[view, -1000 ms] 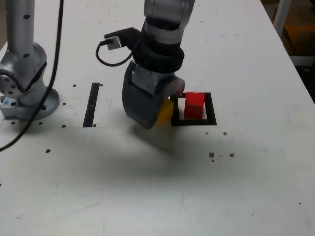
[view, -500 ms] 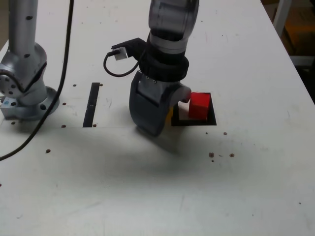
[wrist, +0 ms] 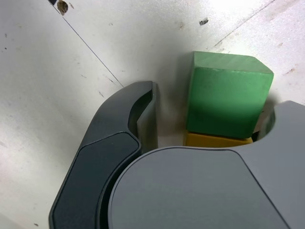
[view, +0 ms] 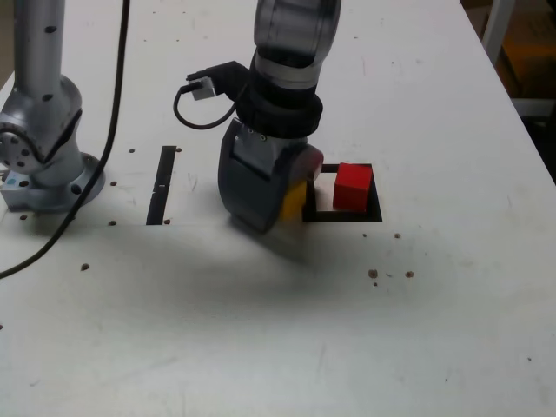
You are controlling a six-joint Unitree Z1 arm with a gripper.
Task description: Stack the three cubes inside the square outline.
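The gripper (wrist: 209, 119) has its fingers (wrist: 138, 119) spread around a green cube (wrist: 228, 95) beside a yellow cube (wrist: 214, 140), seemingly ready to pinch; the red cube (view: 353, 186) sits beyond them inside the square outline (view: 373, 204).

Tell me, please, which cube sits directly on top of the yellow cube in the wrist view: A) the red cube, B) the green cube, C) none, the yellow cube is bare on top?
C: in the wrist view the green cube rests beside the yellow cube, while the red cube stands alone inside the square outline.
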